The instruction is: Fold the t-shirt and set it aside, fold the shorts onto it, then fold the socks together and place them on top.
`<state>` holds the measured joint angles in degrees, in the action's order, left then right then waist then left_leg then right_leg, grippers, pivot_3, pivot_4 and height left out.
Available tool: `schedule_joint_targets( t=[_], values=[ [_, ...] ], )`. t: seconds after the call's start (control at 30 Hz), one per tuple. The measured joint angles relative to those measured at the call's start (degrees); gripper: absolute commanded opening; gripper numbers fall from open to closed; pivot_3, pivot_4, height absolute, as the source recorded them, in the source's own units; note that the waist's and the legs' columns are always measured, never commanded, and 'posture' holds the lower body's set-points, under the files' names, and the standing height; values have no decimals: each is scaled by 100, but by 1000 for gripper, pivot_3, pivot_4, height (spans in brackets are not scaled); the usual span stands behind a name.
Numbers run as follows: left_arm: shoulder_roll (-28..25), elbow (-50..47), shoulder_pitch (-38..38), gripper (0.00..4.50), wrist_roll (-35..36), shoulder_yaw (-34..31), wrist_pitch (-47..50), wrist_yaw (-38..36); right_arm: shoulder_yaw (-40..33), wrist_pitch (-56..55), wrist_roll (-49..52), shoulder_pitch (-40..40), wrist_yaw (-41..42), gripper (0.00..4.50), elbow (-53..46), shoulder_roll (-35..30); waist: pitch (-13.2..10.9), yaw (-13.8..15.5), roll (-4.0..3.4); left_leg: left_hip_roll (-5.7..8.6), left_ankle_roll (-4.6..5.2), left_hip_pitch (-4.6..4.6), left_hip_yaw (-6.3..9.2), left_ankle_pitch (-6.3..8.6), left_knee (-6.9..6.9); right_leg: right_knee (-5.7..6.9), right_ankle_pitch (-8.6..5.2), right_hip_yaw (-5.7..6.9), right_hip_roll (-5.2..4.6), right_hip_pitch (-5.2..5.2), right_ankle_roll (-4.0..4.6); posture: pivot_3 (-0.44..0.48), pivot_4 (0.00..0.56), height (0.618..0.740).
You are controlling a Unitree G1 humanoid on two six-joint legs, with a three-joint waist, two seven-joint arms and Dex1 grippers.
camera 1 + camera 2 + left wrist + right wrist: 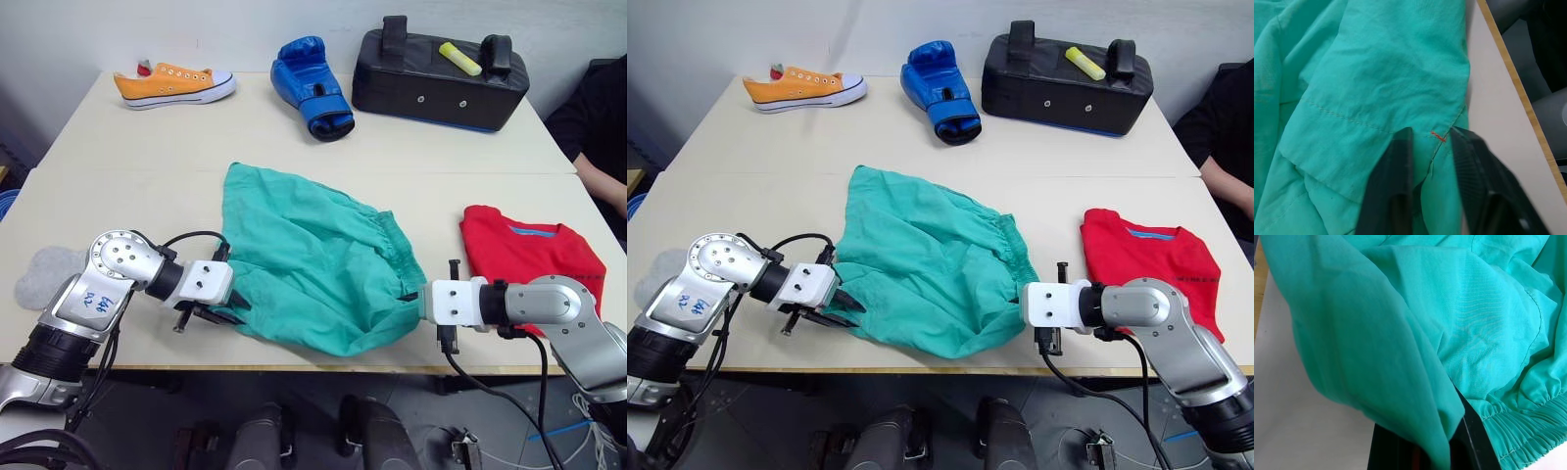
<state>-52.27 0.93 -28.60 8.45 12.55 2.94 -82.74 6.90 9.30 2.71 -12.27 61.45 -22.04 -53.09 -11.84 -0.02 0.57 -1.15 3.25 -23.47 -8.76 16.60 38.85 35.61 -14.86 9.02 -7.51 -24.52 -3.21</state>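
Left eye view, step: shorts (313,259) fold; t-shirt (529,259) lies folded aside.
Left gripper (1431,147): closing on hem.
Right gripper (419,302): clamped on waistband.
Next: raise both edges together.

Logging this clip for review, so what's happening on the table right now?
The robot is working on the teal-green fabric shorts, spread near the front edge of the pale table. Its left gripper is closing on a hem corner, and its right gripper grips the waistband end. The bright red t-shirt already lies folded to the right. A light grey fuzzy sock waits at the left, untouched.
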Motion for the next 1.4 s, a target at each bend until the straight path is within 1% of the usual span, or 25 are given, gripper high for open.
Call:
schedule_joint_targets(
  t=[0.03,0.17,0.3,0.4,0.43,0.63,0.87,0.97,1.13,1.23,1.4],
  values=[
    [0,1,0,31,-7,6,-1,-19,0,6,0,0,-5,0,0,0,0,0,0,0,0,0,0,0,0,0,0,0,0,0,0,0,150,740],
    [0,56,2,31,-179,52,-141,-65,0,70,0,-1,-32,0,0,0,0,0,0,0,0,0,0,0,0,0,0,0,0,0,0,0,150,740],
    [12,201,21,31,-204,49,-250,-46,0,76,0,-4,-36,0,0,0,0,-1,0,0,1,0,0,0,0,0,0,0,0,0,0,0,150,740],
    [81,212,35,609,-180,-9,-350,30,0,75,-1,-32,-36,0,0,0,0,0,0,0,1,0,0,0,2,1,0,-1,0,0,0,0,150,740],
    [87,212,42,888,-166,-36,-374,53,0,74,-1,-35,-36,0,0,0,0,0,0,0,2,0,0,0,2,1,0,0,0,0,0,0,150,740],
    [84,215,87,2822,-167,-92,-609,79,1,74,-1,-35,-36,0,0,1,0,-1,0,0,2,0,0,0,3,2,0,0,0,0,0,0,150,740],
    [85,472,78,2822,-477,-17,-940,187,15,74,-2,-36,-35,0,1,42,0,-1,0,0,3,0,0,0,3,2,0,0,0,0,0,0,150,740],
    [319,659,-52,2822,-590,28,-1048,300,18,75,-4,-45,-35,0,1,50,1,11,1,0,5,1,1,0,5,3,0,1,-1,3,0,0,150,740],
    [472,847,-204,2822,-643,36,-1063,335,18,82,-4,-40,-35,0,0,50,1,36,1,2,10,1,1,-1,10,4,1,1,-4,6,-2,0,150,740],
    [495,874,-216,2209,-644,36,-1060,342,18,82,-6,-26,-35,0,0,50,1,31,1,1,10,2,2,-1,10,6,1,0,-4,5,-2,0,150,740],
    [520,879,-216,651,-659,36,-1044,398,18,81,-6,-26,-35,0,0,50,1,27,1,1,10,1,2,-1,10,7,1,0,-4,5,-2,0,150,740]
  ],
)
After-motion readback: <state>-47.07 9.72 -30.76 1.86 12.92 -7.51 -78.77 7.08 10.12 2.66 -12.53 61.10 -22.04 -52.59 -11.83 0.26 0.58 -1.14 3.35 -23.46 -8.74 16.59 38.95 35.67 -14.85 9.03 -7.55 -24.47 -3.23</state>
